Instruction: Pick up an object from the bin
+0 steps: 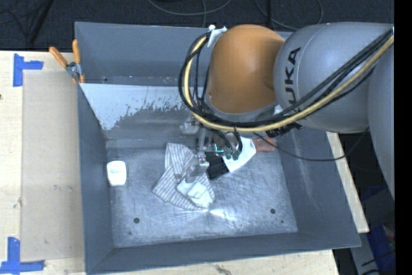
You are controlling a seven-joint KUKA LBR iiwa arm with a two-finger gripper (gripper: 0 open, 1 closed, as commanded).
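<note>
Orange wrist cover (pixel 241 67) overhangs pincer (pixel 198 167), state unclear, at striped cloth (pixel 170 187); white block (pixel 116 172) apart.

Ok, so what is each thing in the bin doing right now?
striped cloth: crumpled in a heap mid-bin, lying on the floor.
small white block: lying alone on the left, apart from the cloth.
black thing: beside the cloth, partly hidden under the arm.
claw: down low over the cloth's top edge.
</note>
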